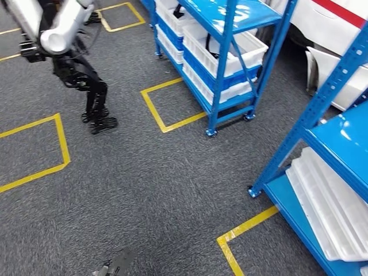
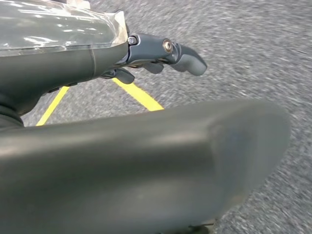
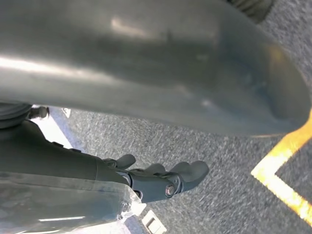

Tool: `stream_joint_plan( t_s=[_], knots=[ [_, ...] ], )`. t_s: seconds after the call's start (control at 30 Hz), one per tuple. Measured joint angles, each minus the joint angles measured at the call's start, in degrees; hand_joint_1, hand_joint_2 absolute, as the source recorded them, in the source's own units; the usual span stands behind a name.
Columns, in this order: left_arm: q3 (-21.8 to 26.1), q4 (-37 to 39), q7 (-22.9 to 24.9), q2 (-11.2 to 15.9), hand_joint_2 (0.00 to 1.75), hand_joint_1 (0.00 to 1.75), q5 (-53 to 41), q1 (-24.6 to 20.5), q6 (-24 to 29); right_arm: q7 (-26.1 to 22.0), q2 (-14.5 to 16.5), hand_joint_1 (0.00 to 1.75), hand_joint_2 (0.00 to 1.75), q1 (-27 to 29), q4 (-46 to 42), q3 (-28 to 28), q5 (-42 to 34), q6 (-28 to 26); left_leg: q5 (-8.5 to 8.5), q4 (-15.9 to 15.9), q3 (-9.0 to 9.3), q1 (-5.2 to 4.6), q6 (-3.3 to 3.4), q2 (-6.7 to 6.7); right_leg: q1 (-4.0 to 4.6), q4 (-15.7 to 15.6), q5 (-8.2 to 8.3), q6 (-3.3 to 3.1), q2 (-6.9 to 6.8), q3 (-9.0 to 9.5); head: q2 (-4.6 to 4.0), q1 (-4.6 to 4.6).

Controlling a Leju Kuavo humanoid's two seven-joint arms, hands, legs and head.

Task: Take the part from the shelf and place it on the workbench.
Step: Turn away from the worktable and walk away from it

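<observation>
The head view looks down on grey carpet (image 1: 165, 184) marked with yellow tape squares (image 1: 171, 106). A blue metal shelf rack (image 1: 225, 63) stands ahead, its tiers carrying white plastic bins (image 1: 225, 52), and something dark lies in one of the upper bins — too small to tell whether it is the part. A second blue rack (image 1: 329, 149) stands close on the right, with white trays (image 1: 329, 207) stacked on its lowest tier. Another humanoid robot (image 1: 73, 52) with white arms and dark legs stands at the far left, beside one of the tape squares. In the left wrist view the left hand (image 2: 162, 51) hangs over the carpet with its dark fingers (image 2: 187, 59) stretched out nearly straight and the thick thumb (image 2: 154, 161) apart from them — nothing is held. In the right wrist view the right hand (image 3: 162, 180) is the same: fingers (image 3: 191, 170) extended and slightly curved, thumb (image 3: 165, 63) well apart, nothing between them, above carpet and a strip of yellow tape (image 3: 283, 175).
</observation>
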Motion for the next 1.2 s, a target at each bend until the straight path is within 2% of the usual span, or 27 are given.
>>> stream_joint_plan(
  t_s=[0.07,0.1,0.13,0.2,0.27,0.33,0.37,0.4,0.47,0.5,0.53,0.57,0.6,0.63,0.67,0.7,0.77,0.8,0.83,0.9,0.97,1.03,1.07,1.1,1.13,1.17,1.2],
  knots=[
    [0.03,0.0,-0.01,0.01,0.0,0.0,0.08,0.27,0.01,-0.63,-0.03,0.0,0.0,-0.2,0.01,-0.04,0.18,0.02,-2.88,8.01,-4.31,-0.1,0.04,-1.05,0.1,0.01,-0.15,-0.38,1.52,0.18,0.0,-0.04],
    [0.04,0.0,-0.01,0.02,0.0,0.0,0.12,0.38,0.01,-0.91,-0.03,0.0,0.0,-0.22,0.01,-0.04,0.27,0.03,-2.89,10.12,-5.78,-0.14,0.12,-1.21,0.16,0.02,-0.24,-0.44,2.4,0.34,0.01,-0.05],
    [0.05,0.0,-0.02,0.02,0.0,0.0,0.13,0.43,0.01,-1.1,-0.04,0.0,0.0,-0.21,0.01,-0.05,0.37,0.05,-1.68,9.99,-6.26,-0.17,0.27,-1.33,0.2,0.03,-0.34,-0.45,3.3,0.57,0.01,-0.05],
    [0.06,0.0,-0.04,0.02,0.0,0.0,0.14,0.38,0.01,-1.22,-0.04,0.0,0.0,-0.19,0.02,-0.06,0.49,0.08,3.29,3.54,-4.31,-0.15,0.69,-2.32,0.2,0.05,-0.63,-0.28,5.04,1.11,0.0,-0.06],
    [0.07,0.0,-0.05,0.03,0.0,0.0,0.13,0.36,0.01,-1.21,-0.04,0.0,0.0,-0.26,0.06,-0.07,0.63,0.09,6.51,-3.14,-1.81,0.05,1.0,-4.75,0.25,0.21,-0.92,0.17,6.55,1.26,0.0,-0.04],
    [0.09,0.0,0.02,0.04,0.0,0.0,0.13,0.33,0.04,-0.83,-0.04,0.0,0.0,-0.23,0.18,-0.07,0.86,0.1,6.68,-5.12,-1.03,0.05,1.2,-6.02,0.1,0.23,-0.94,0.85,7.77,0.95,0.01,0.0],
    [0.09,0.0,0.06,0.04,0.0,0.0,0.12,0.29,0.07,-0.54,-0.06,0.0,0.0,-0.12,0.26,-0.07,0.99,0.1,6.68,-5.36,-0.94,0.02,1.35,-5.64,-0.02,0.13,-0.89,1.22,8.34,0.81,0.0,-0.01],
    [0.1,0.0,0.1,0.03,0.0,0.0,0.12,0.21,0.09,-0.24,-0.08,0.0,0.0,0.04,0.35,-0.07,1.09,0.09,6.74,-5.55,-0.82,0.06,1.61,-5.16,-0.07,0.18,-1.03,1.58,8.03,0.79,0.0,0.01],
    [0.11,0.0,0.13,0.01,0.0,0.0,0.11,0.12,0.13,0.18,-0.09,0.0,0.0,0.15,0.48,-0.07,1.17,0.08,6.79,-5.92,-0.49,0.26,2.23,-3.9,0.07,2.58,-2.72,2.3,4.97,-0.24,-0.01,0.18],
    [0.12,0.0,0.13,0.01,0.0,0.0,0.11,0.17,0.14,0.29,-0.08,0.0,0.0,0.05,0.51,-0.07,1.2,0.08,6.71,-6.02,-0.32,0.28,2.48,-3.1,0.07,5.62,-4.39,2.63,2.97,-1.67,0.0,0.26],
    [0.12,0.0,0.14,0.01,0.0,0.0,0.12,0.28,0.14,0.42,-0.07,0.0,0.0,-0.09,0.56,-0.07,1.23,0.09,6.56,-6.03,-0.21,0.25,2.63,-2.25,0.0,9.63,-6.26,2.96,1.66,-3.72,0.0,0.33],
    [0.12,0.0,0.15,0.02,0.0,0.0,0.13,0.4,0.15,0.55,-0.07,0.0,0.0,-0.2,0.6,-0.07,1.29,0.1,6.41,-6.03,-0.13,0.22,2.69,-1.38,-0.15,13.55,-7.7,3.22,1.18,-5.78,0.0,0.32],
    [0.13,0.0,0.16,0.03,0.0,0.0,0.13,0.47,0.15,0.71,-0.07,0.0,0.0,-0.21,0.63,-0.07,1.34,0.12,6.25,-6.02,-0.03,0.21,2.68,-0.61,-0.28,16.17,-8.24,3.42,1.0,-7.24,0.01,0.32],
    [0.13,0.0,0.17,0.04,0.0,0.0,0.14,0.46,0.16,0.92,-0.07,0.0,0.0,-0.14,0.67,-0.07,1.42,0.14,6.08,-6.02,0.13,0.23,2.62,0.04,-0.38,16.6,-7.59,3.57,0.85,-7.58,0.01,0.31],
    [0.13,0.0,0.16,0.04,0.0,0.0,0.14,0.42,0.16,1.09,-0.07,0.0,0.0,-0.03,0.69,-0.07,1.49,0.15,5.87,-6.02,0.4,0.24,2.51,0.62,-0.45,14.48,-5.85,3.61,0.56,-6.64,0.01,0.32],
    [0.13,0.0,0.15,0.04,0.0,0.0,0.14,0.39,0.16,1.21,-0.07,0.0,0.0,0.05,0.72,-0.07,1.57,0.15,5.61,-6.02,0.77,0.25,2.33,1.16,-0.45,10.39,-3.49,3.54,-0.17,-4.67,0.01,0.32],
    [0.13,0.0,0.1,0.04,0.0,0.0,0.14,0.38,0.16,1.33,-0.06,0.0,0.0,-0.02,0.74,-0.05,1.79,0.2,5.03,-6.03,1.43,0.02,1.74,2.15,0.04,2.87,-0.61,2.89,-2.76,-1.02,0.01,0.31],
    [0.13,0.0,0.07,0.04,0.0,0.0,0.14,0.36,0.16,1.32,-0.04,0.0,0.0,-0.12,0.75,-0.05,1.92,0.28,4.79,-6.03,1.65,-0.13,1.42,2.63,0.32,1.0,-0.21,2.46,-3.58,-0.2,0.01,0.28],
    [0.14,0.0,0.03,0.04,0.0,0.0,0.14,0.34,0.16,1.32,-0.02,0.0,0.0,-0.19,0.77,-0.04,2.02,0.37,4.63,-6.09,1.8,-0.25,1.12,3.09,0.6,0.65,-0.5,2.03,-3.8,-0.15,0.01,0.25],
    [0.15,0.0,-0.02,0.03,0.0,0.0,0.14,0.23,0.16,1.31,0.02,0.0,0.0,-0.18,0.81,-0.03,2.14,0.54,4.32,-6.33,2.26,-0.18,0.51,3.88,0.59,0.48,-0.43,1.26,-2.45,-0.24,0.0,0.23],
    [0.15,0.0,-0.09,0.02,0.0,0.0,0.14,0.08,0.17,1.29,0.05,0.0,0.0,-0.17,0.84,-0.03,2.2,0.63,2.82,-4.66,1.89,0.03,0.05,2.4,0.32,0.11,-0.29,0.49,-1.23,0.02,0.0,0.18],
    [0.15,0.0,-0.16,0.03,0.0,0.0,0.14,0.13,0.21,1.25,0.14,0.0,0.0,-0.36,0.84,-0.03,2.29,0.75,-0.57,1.78,-1.04,0.08,-0.07,-0.1,0.17,-0.05,-0.28,-0.11,0.04,0.19,0.01,0.06],
    [0.16,0.0,-0.17,0.04,0.0,0.0,0.14,0.26,0.24,1.21,0.17,0.0,0.0,-0.45,0.84,-0.03,2.36,0.83,-2.13,5.93,-3.19,0.03,-0.07,-0.72,0.2,-0.04,-0.33,-0.31,0.83,0.24,0.01,0.01],
    [0.17,0.0,-0.16,0.05,0.0,0.0,0.15,0.39,0.27,1.17,0.21,0.0,0.0,-0.5,0.84,-0.02,2.42,0.91,-2.87,9.08,-4.98,-0.02,-0.05,-1.02,0.23,-0.03,-0.39,-0.42,1.68,0.33,0.01,0.0],
    [0.19,0.0,-0.16,0.07,0.0,0.0,0.15,0.47,0.31,1.15,0.24,0.0,0.0,-0.48,0.84,-0.02,2.48,0.97,-2.41,10.29,-5.99,-0.06,0.03,-1.18,0.26,-0.02,-0.47,-0.45,2.61,0.48,0.01,-0.01],
    [0.2,0.0,-0.15,0.07,0.0,0.0,0.15,0.5,0.33,1.13,0.25,0.0,0.0,-0.46,0.84,-0.02,2.56,1.02,-0.77,9.12,-5.93,-0.06,0.17,-1.34,0.27,0.0,-0.55,-0.41,3.54,0.69,0.01,-0.01],
    [0.21,0.0,-0.15,0.08,0.0,0.0,0.15,0.46,0.36,1.1,0.26,0.0,0.0,-0.44,0.84,-0.02,2.66,1.07,1.65,5.91,-4.9,-0.04,0.35,-1.71,0.26,0.01,-0.68,-0.31,4.42,0.95,0.0,-0.01]
  ],
)
